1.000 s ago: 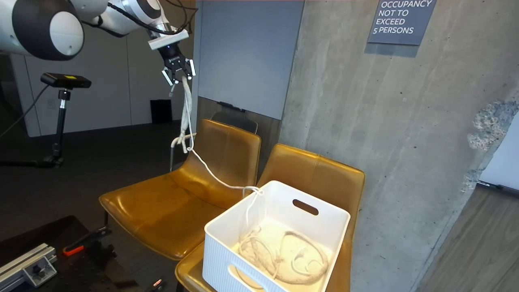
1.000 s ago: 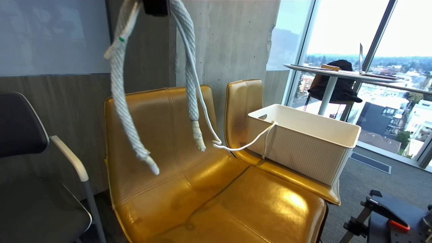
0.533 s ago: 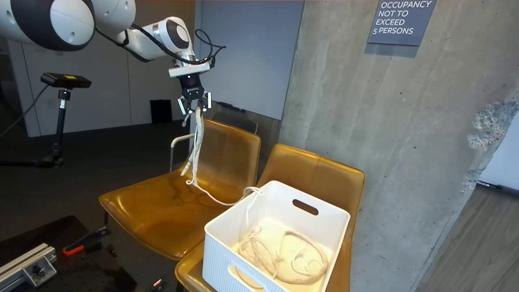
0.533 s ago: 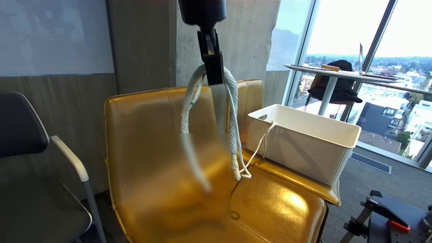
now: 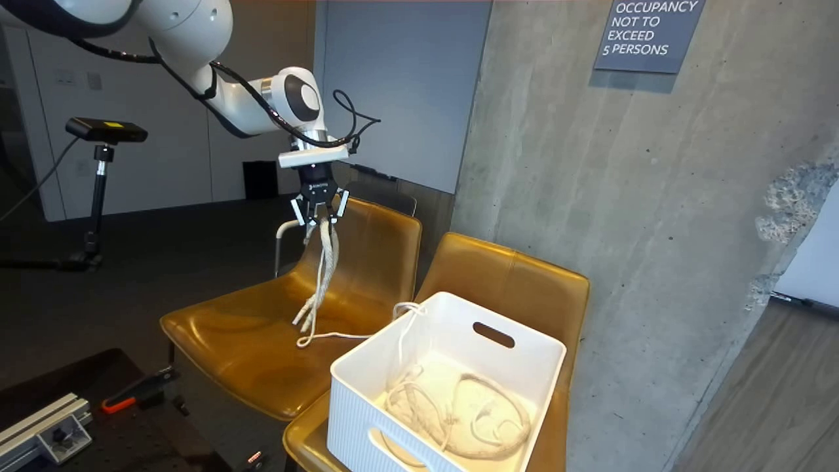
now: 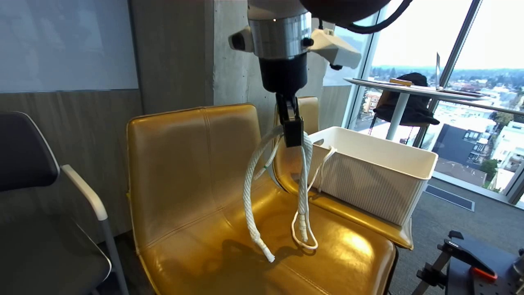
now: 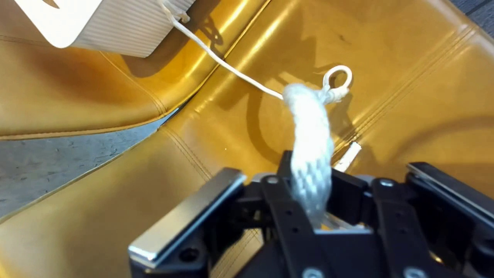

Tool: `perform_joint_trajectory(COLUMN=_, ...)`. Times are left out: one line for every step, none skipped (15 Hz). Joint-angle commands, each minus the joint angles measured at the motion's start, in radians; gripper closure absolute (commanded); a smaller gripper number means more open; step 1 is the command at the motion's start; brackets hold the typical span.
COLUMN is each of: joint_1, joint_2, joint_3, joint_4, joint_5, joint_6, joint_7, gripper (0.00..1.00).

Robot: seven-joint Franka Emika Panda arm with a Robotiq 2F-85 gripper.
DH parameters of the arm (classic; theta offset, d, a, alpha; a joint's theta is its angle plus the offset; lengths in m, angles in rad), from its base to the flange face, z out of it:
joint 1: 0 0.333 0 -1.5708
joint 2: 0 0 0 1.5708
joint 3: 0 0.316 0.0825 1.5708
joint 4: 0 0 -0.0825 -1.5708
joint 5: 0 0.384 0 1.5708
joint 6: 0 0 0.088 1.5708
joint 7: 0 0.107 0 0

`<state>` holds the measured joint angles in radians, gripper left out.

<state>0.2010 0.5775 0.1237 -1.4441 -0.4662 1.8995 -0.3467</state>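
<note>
My pincer (image 5: pixel 321 221) clamps a white rope (image 7: pixel 311 154) above a tan chair (image 6: pixel 348 235)

My fingers (image 6: pixel 293 134) are together on the white rope, pinching it high up so that it hangs folded between them. In the wrist view it lies in the middle, between the two fingertips, and bends over toward the seat beneath. In an exterior view one length bows out to one side of my pincer and another drops nearly straight on the opposite side; their wrapped ends dangle below me, close over the seat. A shorter, green-marked strand (image 6: pixel 267 167) shows between those two lengths, near my fingertips.

A thin cord (image 7: pixel 251 80) comes down from my grip along the straighter length, turns in a low loop under the rope and crosses to a white bin (image 6: pixel 380 190), where it goes over the rim near a corner. I cannot tell whether that low loop touches the seat.

The bin sits apart from my pincer, off to one side and lower, on a second tan chair (image 5: pixel 524 272) set right beside the one under me. A beige coil (image 5: pixel 488 453) lies on the bin's floor. A dark chair (image 6: pixel 24 151) with a pale armrest stands near the tan chair's other side, and a concrete wall (image 5: pixel 655 196) rises behind the second tan chair.
</note>
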Motion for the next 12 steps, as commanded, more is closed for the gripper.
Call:
perform_joint_trajectory(joint_1=-0.045, joint_2=-0.138, joint_3=0.003, joint_4=-0.248, joint_5=0.036, joint_6=0.175, joint_7=0.015, gripper=0.61)
perform_joint_trajectory(joint_1=-0.055, joint_2=-0.163, joint_3=0.001, joint_4=-0.300, joint_5=0.036, joint_6=0.219, joint_7=0.012, gripper=0.54)
perform_joint_trajectory(joint_1=-0.067, joint_2=-0.189, joint_3=-0.003, joint_4=-0.354, joint_5=0.033, joint_6=0.263, joint_7=0.007, gripper=0.46)
perform_joint_trajectory(joint_1=-0.079, joint_2=-0.217, joint_3=-0.007, joint_4=-0.408, joint_5=0.028, joint_6=0.304, joint_7=0.000, gripper=0.40)
perform_joint_trajectory(joint_1=-0.093, joint_2=-0.247, joint_3=-0.013, joint_4=-0.461, joint_5=0.021, joint_6=0.345, joint_7=-0.009, gripper=0.31)
perform_joint_trajectory(joint_1=-0.107, joint_2=-0.278, joint_3=-0.021, joint_4=-0.516, joint_5=0.012, joint_6=0.387, joint_7=-0.015, gripper=0.25)
perform_joint_trajectory(joint_1=-0.123, joint_2=-0.310, joint_3=-0.034, joint_4=-0.573, joint_5=-0.003, joint_6=0.438, joint_7=-0.025, gripper=0.16)
perform_joint_trajectory(joint_1=-0.140, joint_2=-0.344, joint_3=-0.049, joint_4=-0.629, joint_5=-0.021, joint_6=0.489, joint_7=-0.037, gripper=0.10)
perform_joint_trajectory(joint_1=-0.157, joint_2=-0.378, joint_3=-0.066, joint_4=-0.686, joint_5=-0.041, joint_6=0.543, joint_7=-0.052, gripper=0.04)
perform_joint_trajectory(joint_1=-0.175, joint_2=-0.416, joint_3=-0.090, joint_4=-0.745, joint_5=-0.079, joint_6=0.602, joint_7=-0.065, gripper=0.00)
perform_joint_trajectory(joint_1=-0.188, joint_2=-0.428, joint_3=-0.112, joint_4=-0.773, joint_5=-0.118, joint_6=0.655, joint_7=-0.070, gripper=0.00)
perform_joint_trajectory(joint_1=-0.203, joint_2=-0.436, joint_3=-0.133, joint_4=-0.785, joint_5=-0.159, joint_6=0.698, joint_7=-0.090, gripper=0.00)
